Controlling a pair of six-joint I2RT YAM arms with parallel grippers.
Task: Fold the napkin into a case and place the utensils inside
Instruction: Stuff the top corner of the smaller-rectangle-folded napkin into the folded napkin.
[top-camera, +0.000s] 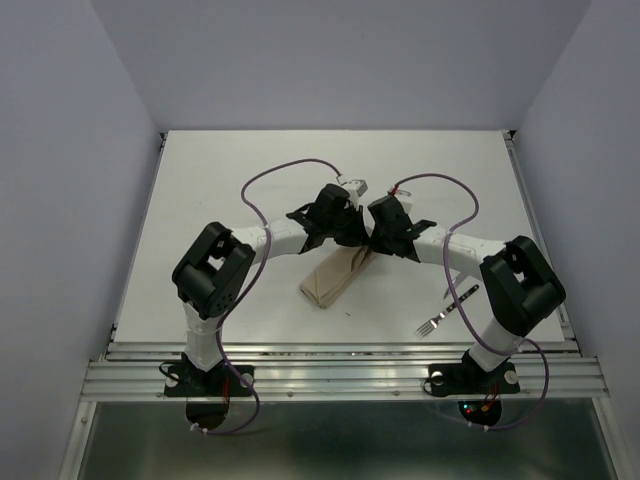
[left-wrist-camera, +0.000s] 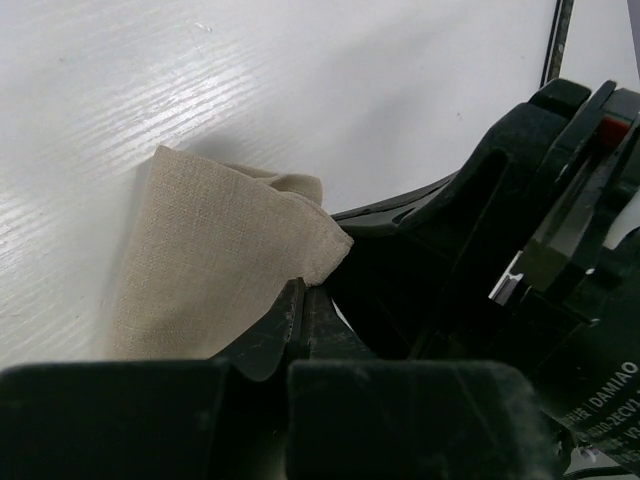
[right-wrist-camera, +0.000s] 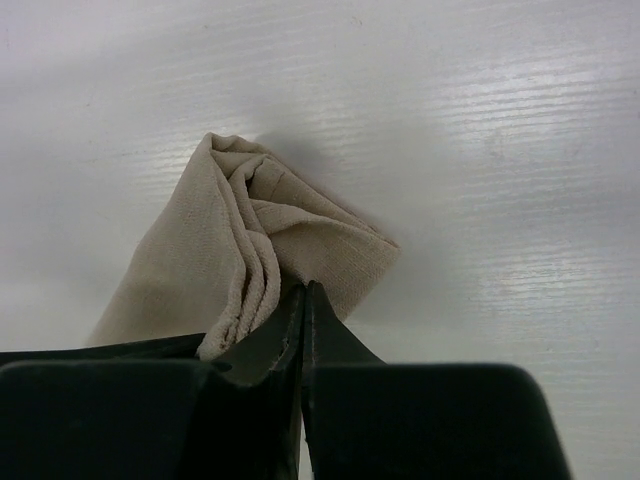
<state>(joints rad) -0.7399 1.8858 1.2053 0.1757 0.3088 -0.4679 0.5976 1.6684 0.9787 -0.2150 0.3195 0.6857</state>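
The napkin (top-camera: 335, 280) is folded into a narrow beige strip lying slantwise at the table's middle. Both grippers meet over its far end. My left gripper (left-wrist-camera: 302, 288) has its jaws pressed together at the napkin's (left-wrist-camera: 220, 250) lifted corner edge. My right gripper (right-wrist-camera: 305, 292) is shut too, its tips at the raised, layered end of the napkin (right-wrist-camera: 250, 240), whose folds gape open there. Of the utensils, a fork (top-camera: 432, 322) with silver tines and a dark handle lies on the table to the right, next to the right arm.
The right gripper's black body (left-wrist-camera: 520, 220) fills the right side of the left wrist view, close beside the left fingers. Purple cables (top-camera: 290, 170) loop over the far part of the white table (top-camera: 220, 180). Grey walls stand on three sides.
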